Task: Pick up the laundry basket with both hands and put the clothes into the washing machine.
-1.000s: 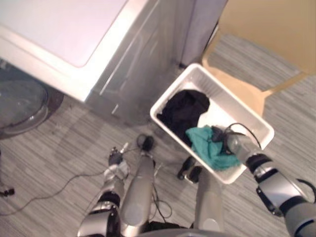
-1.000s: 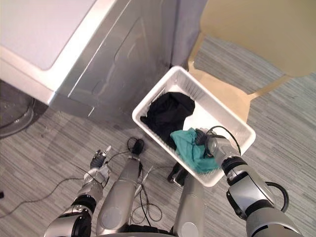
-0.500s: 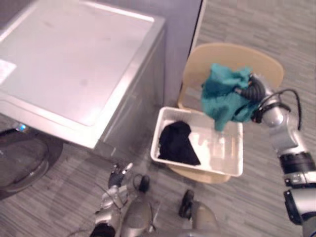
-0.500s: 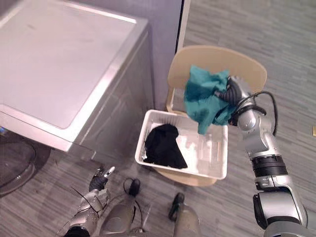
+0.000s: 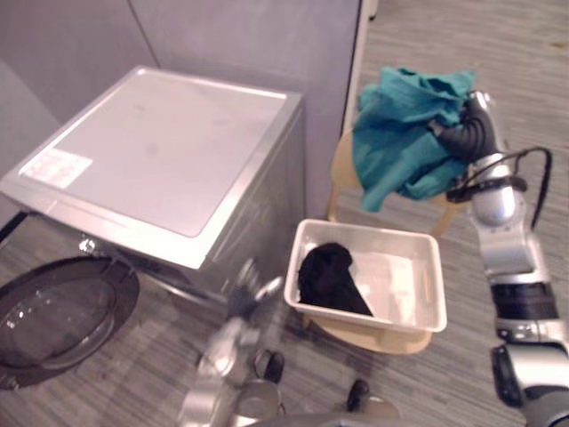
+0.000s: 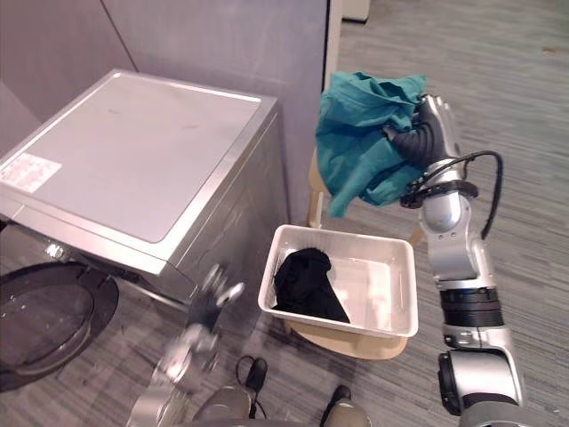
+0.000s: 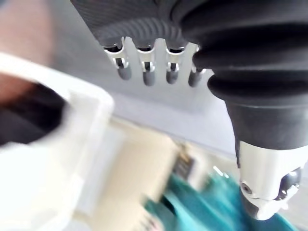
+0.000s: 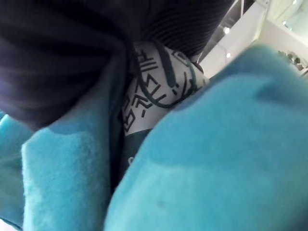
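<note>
A white laundry basket (image 5: 430, 283) rests on a tan wooden chair (image 5: 357, 336) beside the silver washing machine (image 5: 160, 160). A black garment (image 5: 329, 277) lies in the basket's left half. High above the basket, my right hand (image 5: 468, 124) is shut on a teal cloth (image 5: 404, 133) that hangs in loose folds; the same teal cloth (image 8: 216, 144) presses close in the right wrist view. My left hand (image 5: 246, 289) is low, by the basket's near left corner, with straight open fingers (image 7: 147, 72) and nothing in it.
The washing machine's round door (image 5: 58, 316) stands open at the lower left, over grey striped floor. A grey wall (image 5: 249, 36) rises behind the machine. Open floor (image 6: 524, 178) lies to the right of the chair.
The camera has lifted, showing more of the room. My right hand has raised the teal cloth out of the basket and higher still. My left hand has risen toward the basket's corner.
</note>
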Tool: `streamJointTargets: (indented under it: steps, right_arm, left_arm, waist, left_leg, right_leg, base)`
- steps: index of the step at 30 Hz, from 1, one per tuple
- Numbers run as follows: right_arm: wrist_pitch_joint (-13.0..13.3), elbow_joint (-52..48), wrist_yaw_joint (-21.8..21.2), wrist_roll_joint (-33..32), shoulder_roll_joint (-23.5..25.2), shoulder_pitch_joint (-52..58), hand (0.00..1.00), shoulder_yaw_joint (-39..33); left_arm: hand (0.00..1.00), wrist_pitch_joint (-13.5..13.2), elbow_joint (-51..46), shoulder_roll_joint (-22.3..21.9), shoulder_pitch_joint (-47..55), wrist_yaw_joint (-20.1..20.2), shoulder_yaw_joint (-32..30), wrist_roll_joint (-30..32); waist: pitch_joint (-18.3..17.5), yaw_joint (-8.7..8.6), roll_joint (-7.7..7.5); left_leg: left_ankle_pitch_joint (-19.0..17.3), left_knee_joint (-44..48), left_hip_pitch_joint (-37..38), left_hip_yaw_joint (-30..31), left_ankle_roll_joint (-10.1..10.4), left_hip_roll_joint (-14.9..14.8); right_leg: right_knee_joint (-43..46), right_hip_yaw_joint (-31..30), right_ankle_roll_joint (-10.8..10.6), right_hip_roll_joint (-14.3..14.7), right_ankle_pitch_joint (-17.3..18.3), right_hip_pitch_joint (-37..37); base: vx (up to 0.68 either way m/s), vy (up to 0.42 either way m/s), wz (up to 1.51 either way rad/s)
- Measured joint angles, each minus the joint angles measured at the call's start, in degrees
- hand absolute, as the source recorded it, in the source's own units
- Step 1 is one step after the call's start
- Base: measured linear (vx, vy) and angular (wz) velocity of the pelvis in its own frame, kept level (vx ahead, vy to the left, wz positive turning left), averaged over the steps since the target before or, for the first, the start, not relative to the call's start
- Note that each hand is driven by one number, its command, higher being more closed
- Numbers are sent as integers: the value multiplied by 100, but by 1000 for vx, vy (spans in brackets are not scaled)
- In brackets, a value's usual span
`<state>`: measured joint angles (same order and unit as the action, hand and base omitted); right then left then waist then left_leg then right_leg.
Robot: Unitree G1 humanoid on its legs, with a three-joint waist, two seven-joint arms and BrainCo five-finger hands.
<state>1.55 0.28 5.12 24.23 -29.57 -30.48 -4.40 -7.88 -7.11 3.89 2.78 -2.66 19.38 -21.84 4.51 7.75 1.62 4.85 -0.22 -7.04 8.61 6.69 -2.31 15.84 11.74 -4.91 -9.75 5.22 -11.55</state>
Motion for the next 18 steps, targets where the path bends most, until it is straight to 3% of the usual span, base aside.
streamJointTargets:
  steps: [3, 6, 13, 18]
  right_arm:
    - [128, -589, 22, -15, 35, 5, 100, 23]
    - [268, -980, 80, -139, 11, -1, 100, 15]
    - [349, -1081, 109, -226, 52, -6, 100, 11]
    - [373, -1221, 112, -291, 140, -29, 100, 16]
  left_arm:
    - [0, -325, -345, -33, -1135, 11, 46, -3]
    - [0, -417, -373, -36, -1657, -25, 55, -93]
    - [0, -545, -351, -74, -2706, -311, 143, -630]
    - [0, -615, -43, -52, -3164, -528, 171, -643]
  waist:
    - [-177, -177, 36]
    - [-226, -394, 53]
    - [-309, -413, 65]
    - [-349, -438, 38]
  left_leg:
    - [-1, -24, 115, -231, -12, 18]
    - [2, -38, 195, -387, -39, 20]
    - [66, -263, 428, -452, -124, 22]
    - [91, -370, 479, -561, -156, 36]
  right_leg:
    - [-300, -270, -63, 45, -258, 55]
    - [-574, -405, -73, 84, -457, 178]
    - [-950, -471, -92, 117, -670, 424]
    - [-1129, -575, -116, 120, -787, 446]
  base:
    - [-11, 65, -50]
    - [5, 35, -37]
    - [5, 8, -6]
    - [15, 11, -10]
